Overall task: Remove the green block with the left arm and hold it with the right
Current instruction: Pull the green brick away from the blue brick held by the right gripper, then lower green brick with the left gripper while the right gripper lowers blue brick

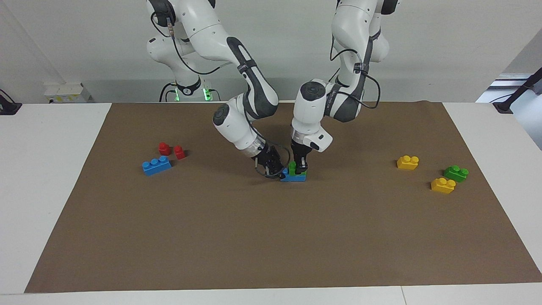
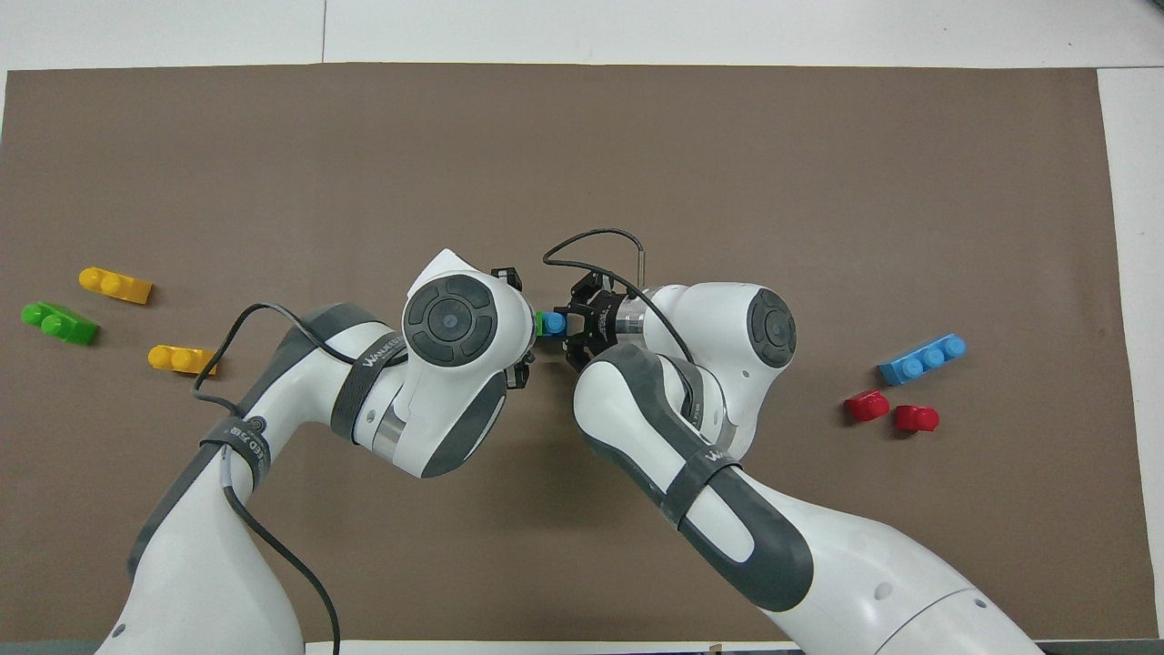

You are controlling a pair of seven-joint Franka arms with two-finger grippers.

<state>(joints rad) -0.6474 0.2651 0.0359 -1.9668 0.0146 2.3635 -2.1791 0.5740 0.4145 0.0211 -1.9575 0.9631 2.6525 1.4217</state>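
Green block (image 1: 297, 169), frame centre, seated on blue brick (image 1: 293, 176); left gripper (image 1: 300, 168) directly over it, fingers straddling it, grip unconfirmed; right gripper (image 1: 273, 168) alongside, seemingly clamping the blue brick.

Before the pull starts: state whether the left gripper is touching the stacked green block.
Touching. In the facing view the left gripper has its fingers down around the green block on the blue brick, with no gap showing; the overhead view hides it under the wrist.
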